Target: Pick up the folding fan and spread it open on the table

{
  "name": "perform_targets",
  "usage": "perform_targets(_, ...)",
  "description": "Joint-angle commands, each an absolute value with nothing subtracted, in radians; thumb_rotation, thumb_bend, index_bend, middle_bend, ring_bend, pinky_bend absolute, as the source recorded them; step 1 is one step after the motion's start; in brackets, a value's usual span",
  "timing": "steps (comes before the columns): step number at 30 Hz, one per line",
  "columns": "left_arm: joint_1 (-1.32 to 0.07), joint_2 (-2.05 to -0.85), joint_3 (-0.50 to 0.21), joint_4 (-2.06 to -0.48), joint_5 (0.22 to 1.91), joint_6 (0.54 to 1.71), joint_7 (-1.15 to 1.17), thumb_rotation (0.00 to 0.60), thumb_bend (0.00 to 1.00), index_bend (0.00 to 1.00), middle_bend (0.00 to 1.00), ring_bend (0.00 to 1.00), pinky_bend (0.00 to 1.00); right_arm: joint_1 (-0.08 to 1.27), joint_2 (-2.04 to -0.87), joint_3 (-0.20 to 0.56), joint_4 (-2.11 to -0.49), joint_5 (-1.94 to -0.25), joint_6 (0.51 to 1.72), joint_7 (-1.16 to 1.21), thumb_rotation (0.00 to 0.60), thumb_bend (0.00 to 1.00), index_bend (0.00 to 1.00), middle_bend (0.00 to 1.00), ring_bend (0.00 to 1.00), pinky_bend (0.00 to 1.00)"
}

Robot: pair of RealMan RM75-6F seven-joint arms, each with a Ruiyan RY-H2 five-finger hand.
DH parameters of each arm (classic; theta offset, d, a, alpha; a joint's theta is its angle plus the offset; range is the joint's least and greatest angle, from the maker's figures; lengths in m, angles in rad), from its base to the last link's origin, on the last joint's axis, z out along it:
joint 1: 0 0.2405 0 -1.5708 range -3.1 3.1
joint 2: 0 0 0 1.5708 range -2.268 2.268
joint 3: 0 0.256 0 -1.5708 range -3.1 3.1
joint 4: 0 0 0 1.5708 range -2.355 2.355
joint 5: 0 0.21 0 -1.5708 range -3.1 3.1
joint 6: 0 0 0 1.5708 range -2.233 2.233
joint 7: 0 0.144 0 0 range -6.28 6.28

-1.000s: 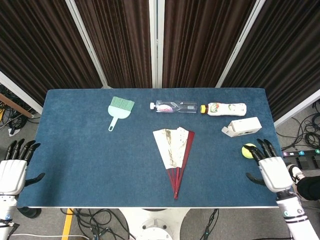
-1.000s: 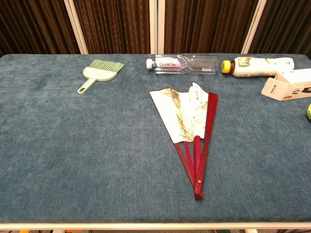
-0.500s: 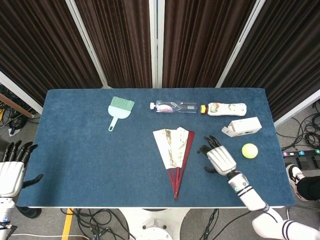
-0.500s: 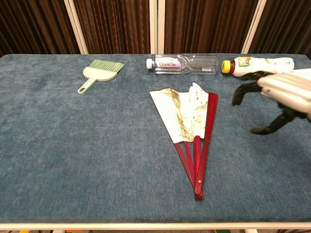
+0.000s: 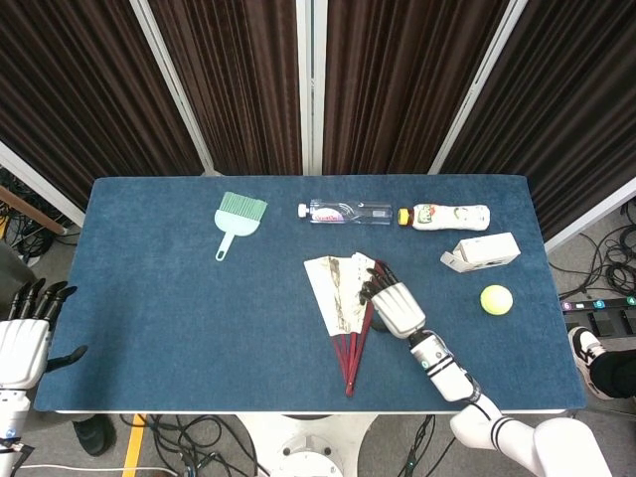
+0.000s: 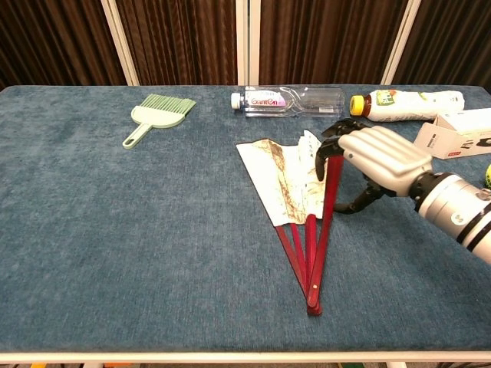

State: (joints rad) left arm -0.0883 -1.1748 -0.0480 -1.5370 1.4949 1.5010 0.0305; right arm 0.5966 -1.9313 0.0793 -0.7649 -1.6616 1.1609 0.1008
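The folding fan (image 5: 341,298) lies partly spread in the middle of the blue table (image 5: 169,318), its cream paper leaf (image 6: 285,181) toward the back and its red ribs meeting at the pivot (image 6: 314,295) near the front edge. My right hand (image 5: 394,304) hovers over the fan's right red guard stick (image 6: 328,215), fingers apart and bent downward with their tips above the leaf's right edge; it holds nothing. In the chest view the right hand (image 6: 377,157) sits just right of the leaf. My left hand (image 5: 24,338) stays off the table's left edge, fingers spread and empty.
Along the back lie a green hand brush (image 5: 238,214), a clear bottle (image 5: 345,211) and a white bottle with a yellow cap (image 5: 447,215). A white box (image 5: 482,250) and a yellow ball (image 5: 496,299) sit at the right.
My right hand has swept from the table's right edge leftward across the table to the fan's right guard. The fan and the left hand have not moved.
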Motion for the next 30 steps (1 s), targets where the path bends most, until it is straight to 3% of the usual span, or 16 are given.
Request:
perform_targets(1,-0.089,-1.175,-0.047,-1.534,1.498,1.5,0.017,0.6,0.0,0.16,0.12,0.02,0.05,0.613,-1.968,0.062,-0.717,-1.67,1.169,0.117,0.6,0.04,0.49,0.36,0.12,0.06)
perform_targets(5,-0.092,-1.175,-0.047,-1.527,1.499,1.495,0.0,0.6,0.0,0.16,0.12,0.02,0.05,0.62,-1.998,0.045,-0.662,-1.677,1.178,0.122,0.6,0.05,0.49,0.37,0.13,0.06)
perform_targets(9,-0.098,-1.176,-0.051,-1.522,1.498,1.488,-0.008,0.6,0.0,0.16,0.12,0.02,0.05,0.634,-2.028,0.035,-0.607,-1.685,1.19,0.133,0.6,0.14,0.49,0.38,0.13,0.06)
perform_targets(12,-0.106,-1.175,-0.054,-1.52,1.507,1.489,-0.01,0.6,0.0,0.16,0.12,0.02,0.05,0.654,-2.039,0.03,-0.578,-1.691,1.194,0.143,0.6,0.29,0.51,0.4,0.15,0.06)
perform_targets(20,-0.168,-1.161,-0.068,-1.511,1.578,1.469,-0.035,0.6,0.0,0.16,0.12,0.02,0.05,0.765,-1.964,-0.011,-0.579,-1.761,1.178,0.134,0.6,0.65,0.7,0.53,0.29,0.12)
perform_targets(24,-0.21,-1.145,-0.078,-1.54,1.606,1.44,-0.07,0.6,0.0,0.16,0.12,0.02,0.06,0.843,-1.877,-0.01,-0.663,-1.794,1.182,0.151,0.6,0.68,0.78,0.57,0.32,0.13)
perform_targets(30,-0.296,-1.152,-0.112,-1.577,1.619,1.379,-0.2,0.6,0.0,0.16,0.12,0.02,0.09,0.936,-1.705,0.027,-0.865,-1.805,1.179,0.166,0.6,0.66,0.87,0.63,0.36,0.15)
